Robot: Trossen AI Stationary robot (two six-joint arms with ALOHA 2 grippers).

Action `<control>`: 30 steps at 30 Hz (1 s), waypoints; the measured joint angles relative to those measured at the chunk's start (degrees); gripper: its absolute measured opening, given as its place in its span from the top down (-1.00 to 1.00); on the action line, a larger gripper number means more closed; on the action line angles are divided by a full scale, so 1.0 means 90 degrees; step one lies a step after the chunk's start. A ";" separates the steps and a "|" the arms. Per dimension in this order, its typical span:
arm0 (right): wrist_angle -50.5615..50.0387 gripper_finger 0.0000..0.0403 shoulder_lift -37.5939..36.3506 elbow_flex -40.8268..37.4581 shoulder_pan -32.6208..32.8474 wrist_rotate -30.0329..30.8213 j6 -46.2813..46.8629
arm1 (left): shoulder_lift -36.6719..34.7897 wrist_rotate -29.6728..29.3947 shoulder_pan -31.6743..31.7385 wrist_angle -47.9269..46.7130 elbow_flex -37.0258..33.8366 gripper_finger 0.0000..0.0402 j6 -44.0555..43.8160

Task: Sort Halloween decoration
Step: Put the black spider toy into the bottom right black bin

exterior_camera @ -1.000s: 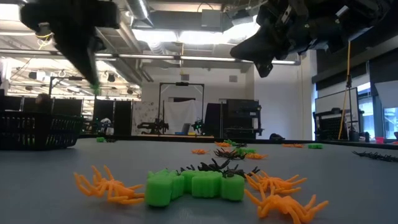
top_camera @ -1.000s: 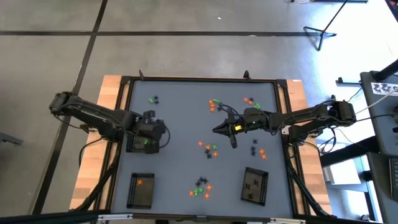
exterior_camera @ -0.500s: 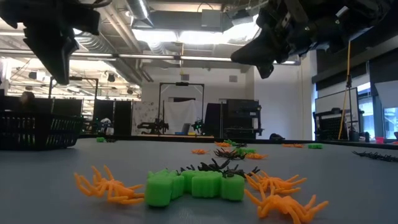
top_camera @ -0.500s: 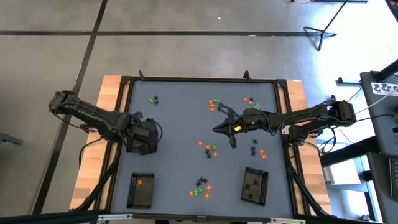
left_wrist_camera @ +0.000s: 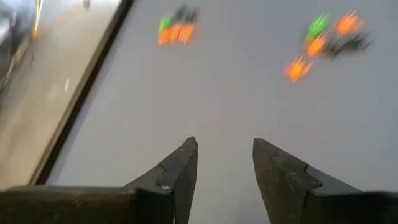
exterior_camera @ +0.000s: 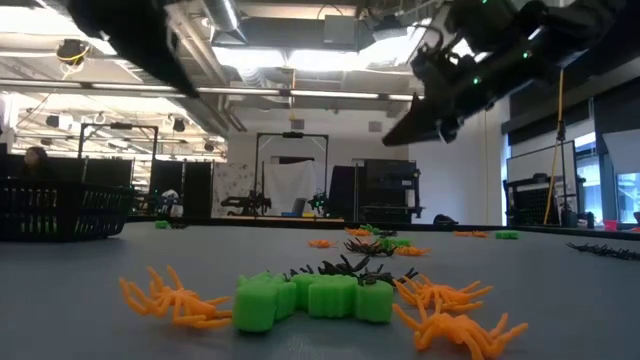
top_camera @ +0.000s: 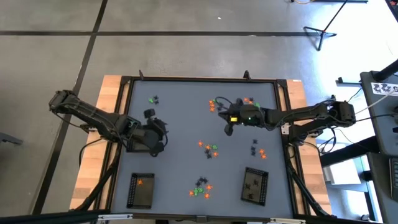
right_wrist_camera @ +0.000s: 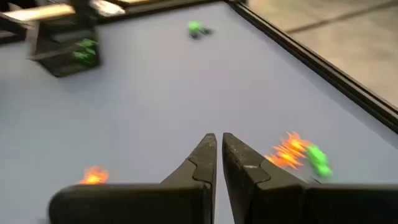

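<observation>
Low view shows tiny bright orange, green and black plastic Halloween trinkets scattered mid-table: light, stiff, slippery; pinch spider bodies, not legs. No common long axis. Your left gripper stands parted, empty, by the table's left edge; right gripper pinched, empty.

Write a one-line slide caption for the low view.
Orange spiders and green trinkets lie close on the grey table, arms overhead.
</observation>
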 joint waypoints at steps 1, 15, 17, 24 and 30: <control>-0.0106 0.87 0.0000 0.0000 -0.0104 -0.0015 0.0000 | -0.0059 0.0072 0.0025 0.0445 -0.0143 0.28 0.0283; -0.0820 0.16 0.0273 -0.0005 -0.1195 -0.0356 0.0011 | -0.0949 0.1196 0.0556 0.7660 -0.3367 0.38 0.2049; -0.0834 0.10 0.0407 0.0006 -0.1334 -0.0518 0.0064 | -0.0949 0.1198 0.0609 0.8399 -0.3639 0.39 0.2131; -0.1340 0.09 0.1312 0.0680 -0.1616 -0.0709 0.0150 | -0.0945 0.1204 0.0748 0.9328 -0.3947 0.42 0.2216; -0.2235 0.09 0.2328 0.1724 -0.1719 -0.0608 0.0000 | -0.0944 0.1209 0.0808 0.9321 -0.3951 0.42 0.2222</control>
